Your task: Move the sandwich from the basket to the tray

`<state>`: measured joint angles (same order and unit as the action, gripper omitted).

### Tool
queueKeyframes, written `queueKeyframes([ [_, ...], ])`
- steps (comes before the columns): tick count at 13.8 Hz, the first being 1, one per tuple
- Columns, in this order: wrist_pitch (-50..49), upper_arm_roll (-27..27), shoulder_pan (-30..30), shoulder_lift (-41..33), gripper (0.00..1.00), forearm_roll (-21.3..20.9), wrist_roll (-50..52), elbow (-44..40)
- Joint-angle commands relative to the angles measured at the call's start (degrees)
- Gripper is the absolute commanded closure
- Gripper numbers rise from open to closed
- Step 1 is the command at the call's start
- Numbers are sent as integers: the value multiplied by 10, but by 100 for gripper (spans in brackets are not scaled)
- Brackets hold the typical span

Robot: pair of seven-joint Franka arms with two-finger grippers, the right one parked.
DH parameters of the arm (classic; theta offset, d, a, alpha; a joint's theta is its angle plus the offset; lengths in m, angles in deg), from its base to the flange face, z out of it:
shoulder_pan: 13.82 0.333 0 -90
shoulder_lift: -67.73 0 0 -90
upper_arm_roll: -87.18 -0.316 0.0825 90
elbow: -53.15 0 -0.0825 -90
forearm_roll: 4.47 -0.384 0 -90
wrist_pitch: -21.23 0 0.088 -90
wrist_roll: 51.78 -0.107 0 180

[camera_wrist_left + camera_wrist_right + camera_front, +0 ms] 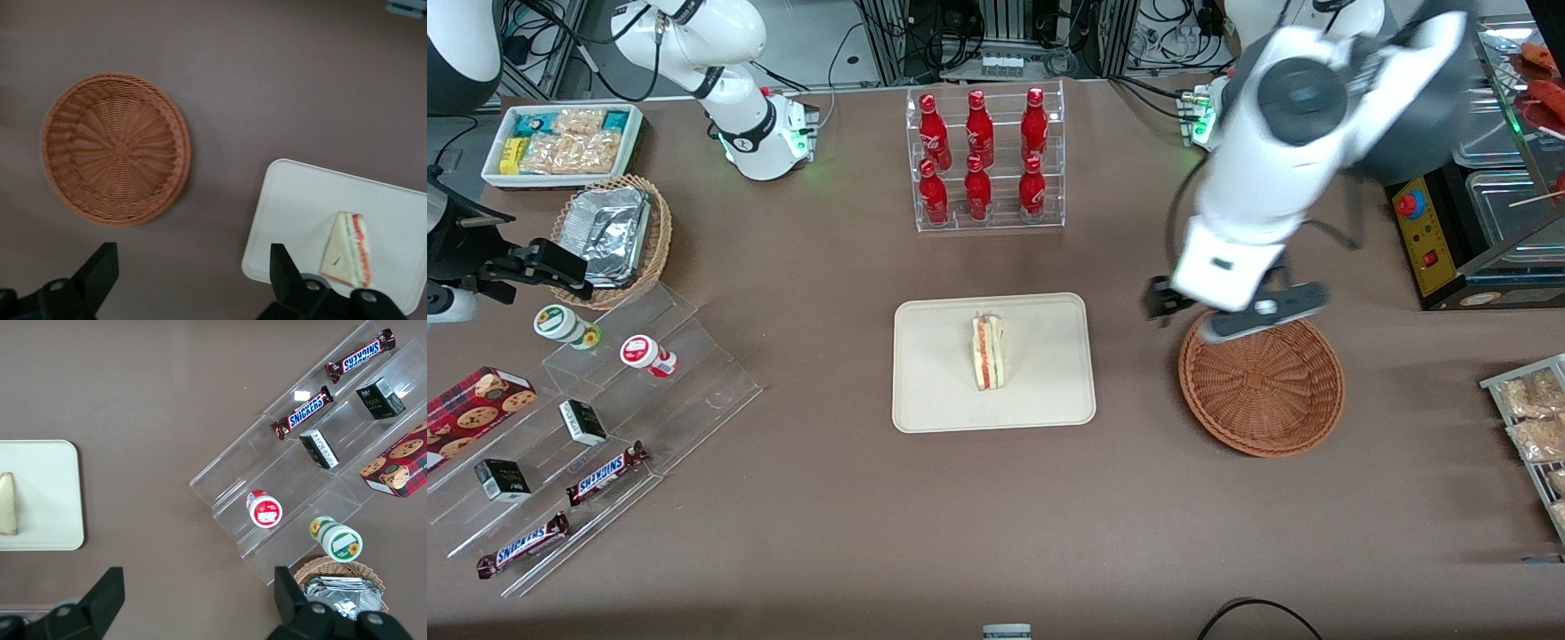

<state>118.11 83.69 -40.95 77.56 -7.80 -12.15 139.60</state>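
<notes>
The sandwich (989, 353), a pale bread wedge with red and green filling along its edge, lies on the cream tray (943, 391) near its middle. It also shows in the left wrist view as the sandwich (348, 250) on the tray (293, 200). The round reddish-brown basket (1263, 391) stands beside the tray toward the working arm's end, and the basket (117, 148) holds nothing. My left gripper (1209, 313) hangs above the basket's rim that is farther from the front camera. The gripper (190, 273) is open, with only bare table between its fingers.
A clear rack of red bottles (983, 160) stands farther from the front camera than the tray. A stepped acrylic shelf (605, 418) with snack bars, a tan wicker basket of foil containers (609, 236) and a white snack bin (560, 142) lie toward the parked arm's end.
</notes>
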Motion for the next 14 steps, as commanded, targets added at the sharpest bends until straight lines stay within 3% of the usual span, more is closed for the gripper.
queueKeyframes([
  [1,-21,4,47,-32,0,8,-69,25],
  [9,-94,4,208,-82,0,32,-330,30],
  [12,-121,4,263,-104,0,69,-403,30],
  [14,-128,4,268,-109,0,71,-409,30],
])
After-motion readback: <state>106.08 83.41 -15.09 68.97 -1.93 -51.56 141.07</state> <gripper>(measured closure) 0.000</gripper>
